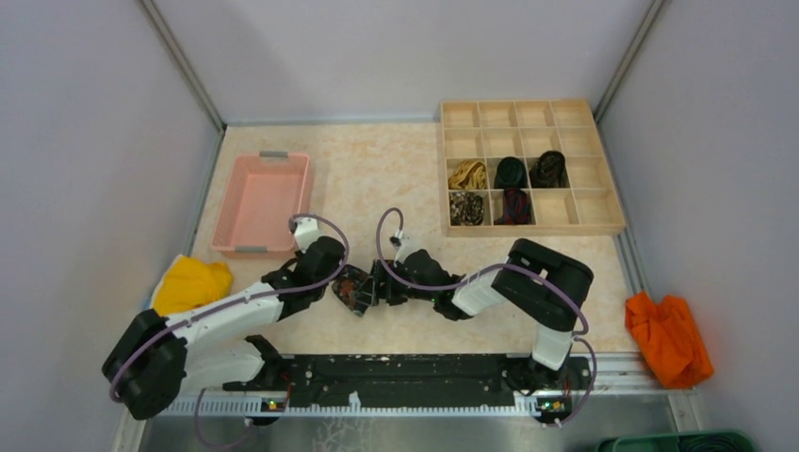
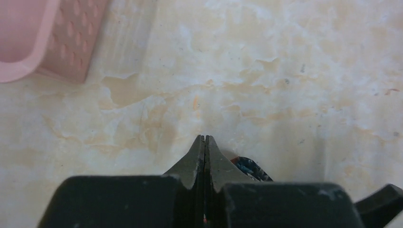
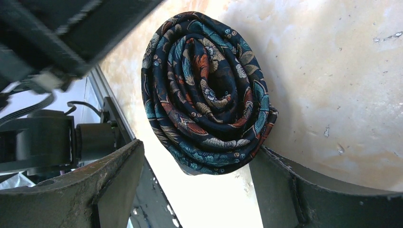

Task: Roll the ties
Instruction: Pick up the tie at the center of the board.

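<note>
A dark floral tie (image 3: 206, 95), rolled into a tight coil, lies on the table between the two arms (image 1: 353, 288). My right gripper (image 3: 197, 190) is open and straddles the coil's near edge. Its right finger (image 3: 285, 185) touches the coil, while a gap separates the other finger from it. My left gripper (image 2: 205, 138) is shut with nothing in it, tips low over the table just left of the coil; a bit of the tie (image 2: 250, 167) shows beside them. Several more rolled ties (image 1: 511, 173) sit in compartments of the wooden divider box (image 1: 532, 229).
A pink tray (image 1: 273, 155) stands at the back left, and its corner (image 2: 28, 42) shows in the left wrist view. A yellow cloth (image 1: 191, 282) lies left of the table and an orange cloth (image 1: 669, 336) right of it. The arms' base rail (image 1: 405, 381) runs along the near edge.
</note>
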Controlling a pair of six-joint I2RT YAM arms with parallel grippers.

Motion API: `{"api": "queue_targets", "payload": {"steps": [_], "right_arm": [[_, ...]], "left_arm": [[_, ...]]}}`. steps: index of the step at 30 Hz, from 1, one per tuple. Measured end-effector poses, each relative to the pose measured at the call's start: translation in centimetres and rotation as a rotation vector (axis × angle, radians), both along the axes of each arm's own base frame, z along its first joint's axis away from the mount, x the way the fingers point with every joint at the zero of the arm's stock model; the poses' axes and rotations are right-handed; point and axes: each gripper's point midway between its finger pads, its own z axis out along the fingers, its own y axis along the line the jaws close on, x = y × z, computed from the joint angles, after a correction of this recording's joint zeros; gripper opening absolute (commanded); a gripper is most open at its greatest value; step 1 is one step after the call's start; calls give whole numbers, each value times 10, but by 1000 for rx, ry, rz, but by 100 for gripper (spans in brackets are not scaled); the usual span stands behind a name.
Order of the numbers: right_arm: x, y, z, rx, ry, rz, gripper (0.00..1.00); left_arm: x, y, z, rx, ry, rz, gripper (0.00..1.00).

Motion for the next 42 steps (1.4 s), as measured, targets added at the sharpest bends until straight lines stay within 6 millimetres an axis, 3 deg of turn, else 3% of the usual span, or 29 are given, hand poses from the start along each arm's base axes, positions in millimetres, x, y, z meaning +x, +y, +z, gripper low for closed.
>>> {"api": "queue_targets", "payload": {"steps": [5,9,23,32,42], "right_arm": [[1,0,0,2,-6,5,80],[0,0,0,0,-11,10,80],[9,-2,-1,14,-32,21,80],[23,-9,-1,13,-59,17,77],[28,-2,-3,11,-90,47,75]], "left_arm": [[8,-8,-36,86,98,-7,0],[15,-20,-46,85,118,-28,0],[19,-46,-36,10,95,-146,0],[1,-38,-53,-11,129,-157,0],[0,-37,-58,-24,120,-150,0]]}}
